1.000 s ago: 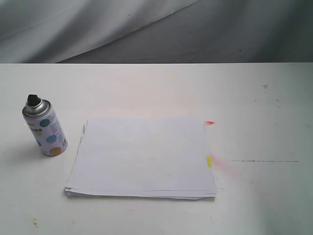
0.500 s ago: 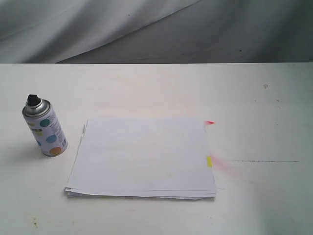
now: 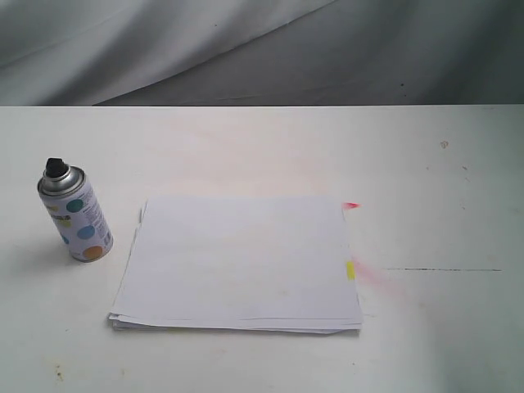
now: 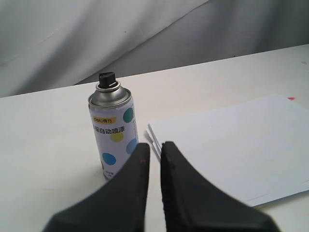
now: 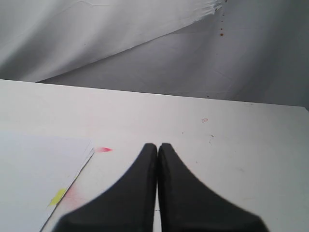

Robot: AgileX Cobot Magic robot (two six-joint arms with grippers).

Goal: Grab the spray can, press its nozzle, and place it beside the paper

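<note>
Two grippers hang empty: the left gripper [image 4: 154, 147] nearly closed, spray can [image 4: 113, 131] upright just ahead beside the paper [image 4: 231, 145]; the right gripper [image 5: 157, 146] pressed closed, well clear.

Left wrist view: small white cylindrical spray can [image 4: 113, 133] with teal, blue and yellow dots stands upright on the white table [image 4: 43, 135], black plastic nozzle [image 4: 107, 79] atop its silver dome. Stack of plain white paper [image 4: 231, 140] lies just beside it, apparently not touching. Left gripper's [image 4: 153, 151] black fingers nearly closed, narrow gap, holding nothing.
</note>
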